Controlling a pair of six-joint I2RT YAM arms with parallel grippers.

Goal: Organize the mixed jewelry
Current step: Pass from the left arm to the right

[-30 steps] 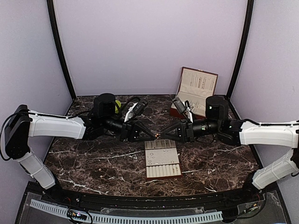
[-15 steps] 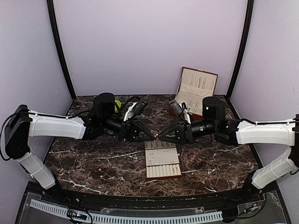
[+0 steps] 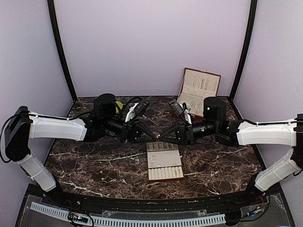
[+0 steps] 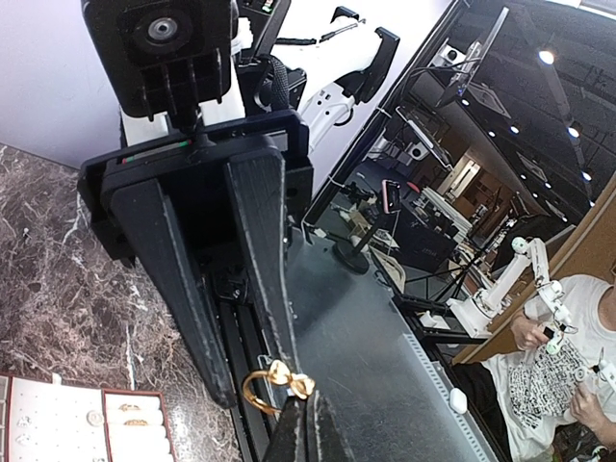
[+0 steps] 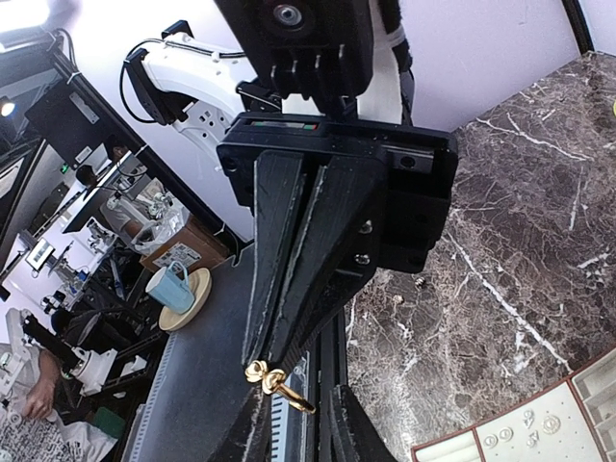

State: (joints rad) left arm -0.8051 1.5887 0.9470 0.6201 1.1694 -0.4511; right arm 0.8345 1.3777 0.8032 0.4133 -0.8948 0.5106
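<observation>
We saw the right tool (image 3: 162,137) move in and narrow around the gold ring (image 4: 274,385) pinched in the left tool (image 3: 156,137); likely a handover, though we couldn't tell if the right had gripped.

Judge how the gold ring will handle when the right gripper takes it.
Probably stiff: the ring keeps a clean round shape while the left gripper pinches it near its knot. Likely light and slippery, being small polished metal held at one spot, so it may pivot. If dropped, it could roll on the smooth table.
</observation>
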